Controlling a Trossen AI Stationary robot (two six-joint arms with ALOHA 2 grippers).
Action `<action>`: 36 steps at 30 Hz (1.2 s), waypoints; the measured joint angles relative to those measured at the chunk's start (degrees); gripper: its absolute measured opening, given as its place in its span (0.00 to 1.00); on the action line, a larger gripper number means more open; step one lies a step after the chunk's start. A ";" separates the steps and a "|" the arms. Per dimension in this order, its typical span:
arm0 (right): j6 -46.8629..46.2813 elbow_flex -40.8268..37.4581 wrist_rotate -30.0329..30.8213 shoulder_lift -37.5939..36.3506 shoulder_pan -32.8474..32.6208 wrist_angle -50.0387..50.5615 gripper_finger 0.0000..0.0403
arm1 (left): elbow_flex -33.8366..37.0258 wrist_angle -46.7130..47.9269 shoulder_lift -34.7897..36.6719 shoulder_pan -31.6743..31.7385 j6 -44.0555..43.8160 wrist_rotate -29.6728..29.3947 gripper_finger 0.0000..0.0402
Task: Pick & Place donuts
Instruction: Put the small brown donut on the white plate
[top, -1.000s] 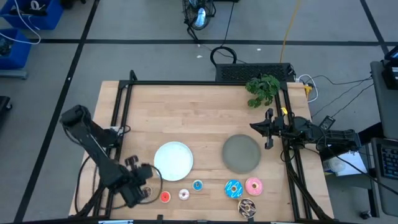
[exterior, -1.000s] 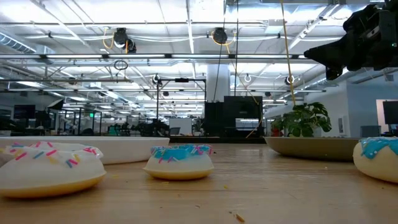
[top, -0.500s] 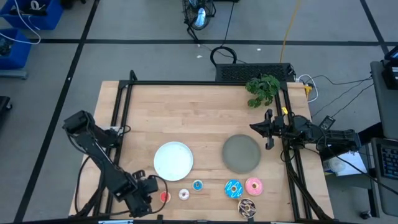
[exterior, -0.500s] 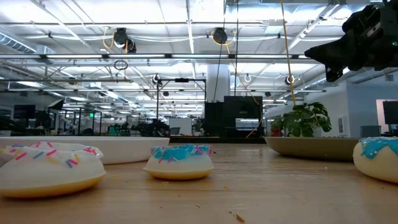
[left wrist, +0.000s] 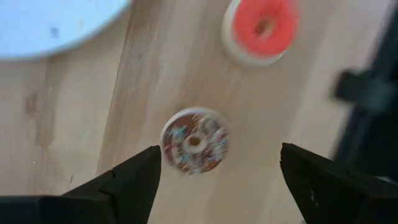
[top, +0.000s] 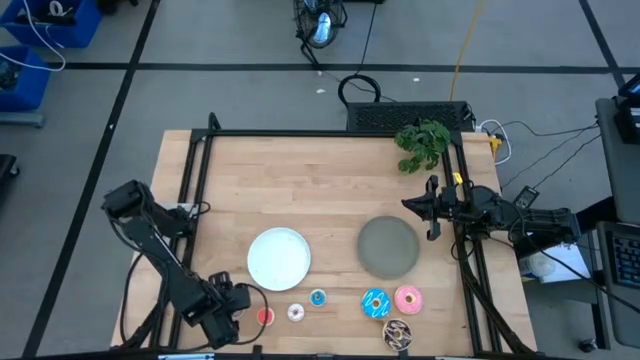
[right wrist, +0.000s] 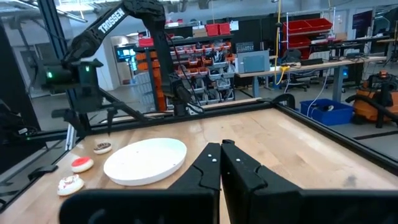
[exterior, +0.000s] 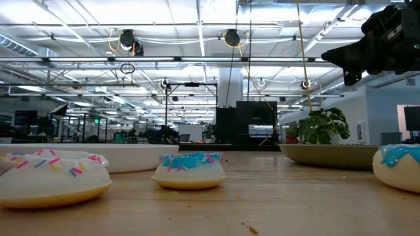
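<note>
My left gripper is open and points down over the tiny brown donut, which lies flat on the table. One finger stands on either side of the donut, apart from it. In the high view the gripper hides this donut. The red donut, white donut and tiny blue donut lie beside it in a row. Farther right are the blue sprinkled donut, pink donut and speckled brown donut. My right gripper waits shut and level at the table's right side.
A round white plate lies just beyond the small donuts, and a grey plate lies to its right. A green plant stands at the far right corner. Black frame rails run along the table's edges.
My left gripper has moved toward the table's near edge and a little to the right, sinking toward the tabletop beside the red donut. The donuts and plates have stayed where they were.
</note>
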State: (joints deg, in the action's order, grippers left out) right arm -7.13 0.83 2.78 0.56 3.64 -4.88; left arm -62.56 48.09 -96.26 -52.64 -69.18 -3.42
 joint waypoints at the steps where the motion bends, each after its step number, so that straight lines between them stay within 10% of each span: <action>1: -0.48 -0.01 -0.01 0.00 0.00 0.08 0.00 | 0.23 0.31 -0.53 0.00 0.05 0.49 0.82; 36: -1.21 0.01 0.10 0.04 0.00 0.92 0.00 | 0.37 -1.67 -7.68 0.55 11.27 0.39 0.78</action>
State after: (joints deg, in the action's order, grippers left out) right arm -8.34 0.84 2.87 0.60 3.64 -3.97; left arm -62.19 46.41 -103.94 -52.10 -57.91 -3.03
